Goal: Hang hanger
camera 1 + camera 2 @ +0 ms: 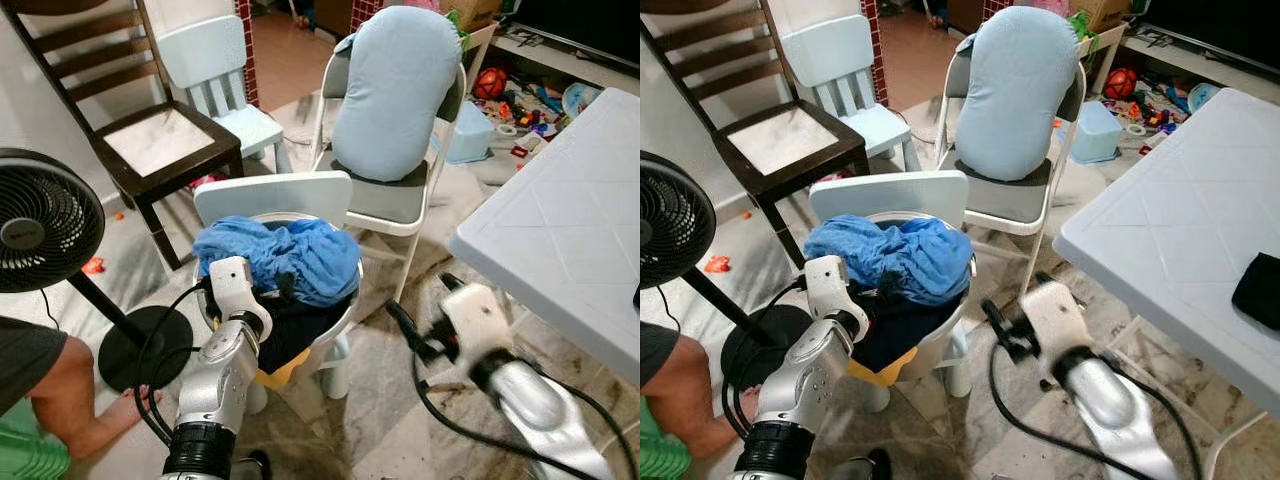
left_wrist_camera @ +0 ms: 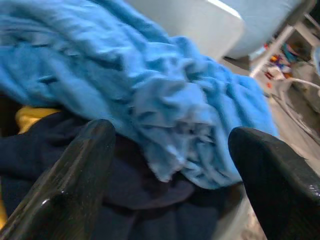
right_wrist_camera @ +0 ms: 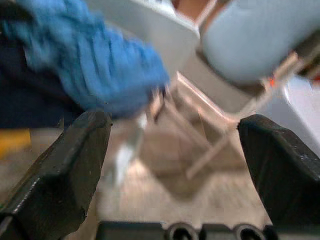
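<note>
A white table (image 1: 560,230) stands to the right of the right gripper (image 3: 172,165), with a dark item (image 1: 1258,288) lying on its near edge. Beyond both grippers stands a white folding chair (image 1: 385,200) carrying a large pale blue cushion (image 1: 395,90); a dark wooden chair (image 1: 150,140) and a small pale blue chair (image 1: 225,90) stand further back to the left. A black pedestal fan (image 1: 45,220) stands left of the left arm, and a person's leg and foot (image 1: 90,400) rest on the floor by its base.

Directly ahead of the left gripper (image 2: 170,165) sits a round white tub, set on a small child's chair (image 1: 275,200), holding a pile of clothes: a crumpled blue cloth (image 1: 280,255) on top, a dark navy garment (image 2: 125,200) under it and a yellow piece (image 2: 32,117) at the side. The left gripper is at the pile's near edge, fingers (image 2: 70,180) spread wide and holding nothing.

The right gripper hangs at table-top height between the child's chair and the table, above the marble floor (image 1: 370,420). Its fingers (image 3: 65,170) are wide apart and empty; this view is blurred.

No hanger can be made out with confidence; it may lie within the pile
</note>
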